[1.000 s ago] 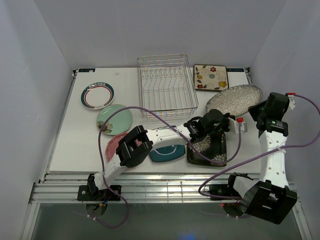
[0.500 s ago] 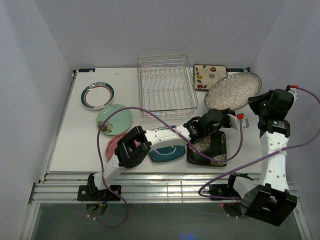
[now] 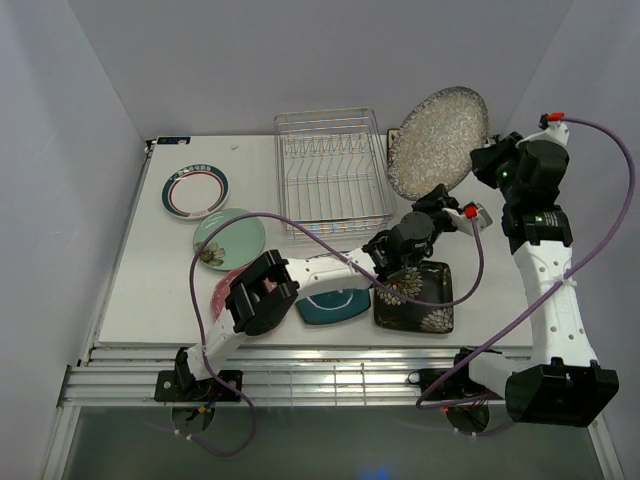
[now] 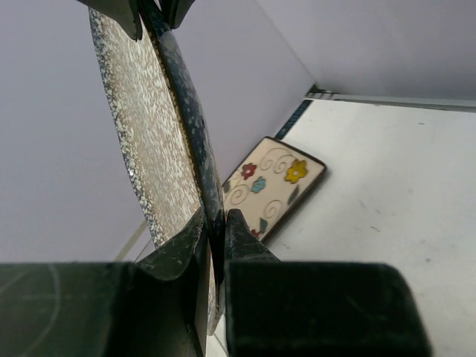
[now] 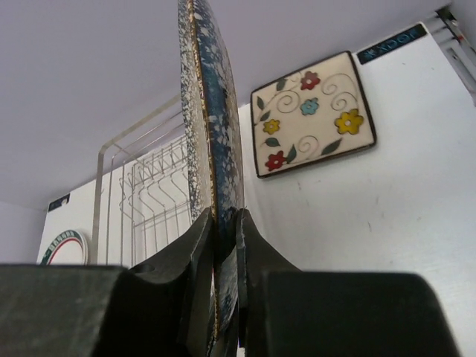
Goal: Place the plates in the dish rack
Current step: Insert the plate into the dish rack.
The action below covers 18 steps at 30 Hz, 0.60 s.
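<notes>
Hanging on edge above the back right of the table point(image 3: 150, 290), the speckled grey plate point(image 3: 437, 140) stands near upright, face turned toward the dish rack point(image 3: 330, 165) and just right of the rack's right side. Round, glossy, mottled grey-white face with a dark blue-speckled back and a thin rim.

Left gripper point(image 4: 216, 223) clamped on the lower rim, one finger on each face. Right gripper point(image 5: 223, 219) pinching the rim on the right side the same way.

Rack: silver wire, rectangular, a row of upright prongs.

Cream floral plate point(image 5: 312, 123) lies flat beneath and behind the raised one, square with rounded corners, bare white table to its right.

Nearer the front: black floral plate point(image 3: 425, 300) and teal plate point(image 3: 335, 305) side by side; pink plate point(image 3: 225, 290), mint plate point(image 3: 228, 238) and white teal-rimmed plate point(image 3: 195, 190) lie flat on the left.
</notes>
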{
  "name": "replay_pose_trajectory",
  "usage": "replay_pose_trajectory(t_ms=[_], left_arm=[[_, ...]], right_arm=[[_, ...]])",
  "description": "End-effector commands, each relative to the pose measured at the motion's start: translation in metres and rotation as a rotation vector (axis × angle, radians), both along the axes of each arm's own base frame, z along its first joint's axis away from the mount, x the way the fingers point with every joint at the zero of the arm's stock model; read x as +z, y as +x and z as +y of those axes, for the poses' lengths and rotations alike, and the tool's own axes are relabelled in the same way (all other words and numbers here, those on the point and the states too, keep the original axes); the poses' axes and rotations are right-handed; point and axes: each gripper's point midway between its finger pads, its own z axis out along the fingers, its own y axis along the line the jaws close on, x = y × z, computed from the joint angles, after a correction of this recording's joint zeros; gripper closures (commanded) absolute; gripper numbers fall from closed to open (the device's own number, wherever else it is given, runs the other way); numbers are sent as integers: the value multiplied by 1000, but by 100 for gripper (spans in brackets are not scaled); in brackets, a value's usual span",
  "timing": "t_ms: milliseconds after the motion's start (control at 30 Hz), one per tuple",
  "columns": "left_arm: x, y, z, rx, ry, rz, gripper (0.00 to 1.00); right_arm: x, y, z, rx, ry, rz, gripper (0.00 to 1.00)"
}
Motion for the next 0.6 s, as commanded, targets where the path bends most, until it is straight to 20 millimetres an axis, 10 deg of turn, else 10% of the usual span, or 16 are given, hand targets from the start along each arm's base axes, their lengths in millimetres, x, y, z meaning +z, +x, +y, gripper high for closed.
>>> replay_pose_trajectory(t_ms=[0,567], left_arm=[[49,5,16,8,-86,-73,100],[50,67,57,-43,-219,30,100]], right_arm=[[133,-30,103,412,31,-386,92],[142,35,175,406,-141,-354,92]])
